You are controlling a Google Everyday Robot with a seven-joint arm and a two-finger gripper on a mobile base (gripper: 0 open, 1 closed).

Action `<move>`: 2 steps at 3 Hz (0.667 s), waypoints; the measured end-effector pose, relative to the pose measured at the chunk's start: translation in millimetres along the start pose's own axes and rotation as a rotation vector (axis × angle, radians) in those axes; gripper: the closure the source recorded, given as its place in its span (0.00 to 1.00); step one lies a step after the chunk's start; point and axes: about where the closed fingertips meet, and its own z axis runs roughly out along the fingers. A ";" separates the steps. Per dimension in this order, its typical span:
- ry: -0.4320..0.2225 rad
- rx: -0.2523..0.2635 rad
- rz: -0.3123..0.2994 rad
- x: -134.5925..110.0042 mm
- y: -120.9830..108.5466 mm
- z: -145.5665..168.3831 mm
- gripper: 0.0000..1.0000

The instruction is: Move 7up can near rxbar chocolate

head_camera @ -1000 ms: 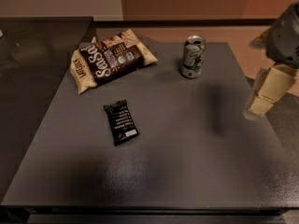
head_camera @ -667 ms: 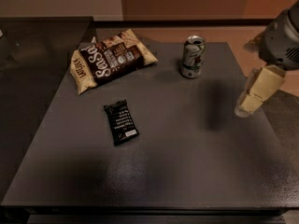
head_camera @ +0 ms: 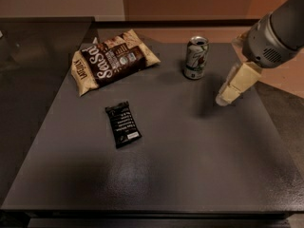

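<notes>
- On the dark grey table (head_camera: 190, 170), our small white and green metal 7up can (head_camera: 195, 57) stands at the back, well apart from the flat black wrapped rxbar chocolate (head_camera: 123, 124).
- Nothing is done yet; we have not grabbed the can.
- Our cream end effector (head_camera: 227, 95) hangs near the can's right side. It is spread wide open.
- It has come closer to the can than before. The can and bar stayed put.

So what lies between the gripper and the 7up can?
Only bare tabletop, in the camera view; the gripper hangs right of the can, apart from it.
</notes>
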 end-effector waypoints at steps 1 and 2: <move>-0.074 0.039 0.060 -7.8 -30.1 26.2 0.00; -0.148 0.086 0.123 -14.7 -58.8 51.8 0.00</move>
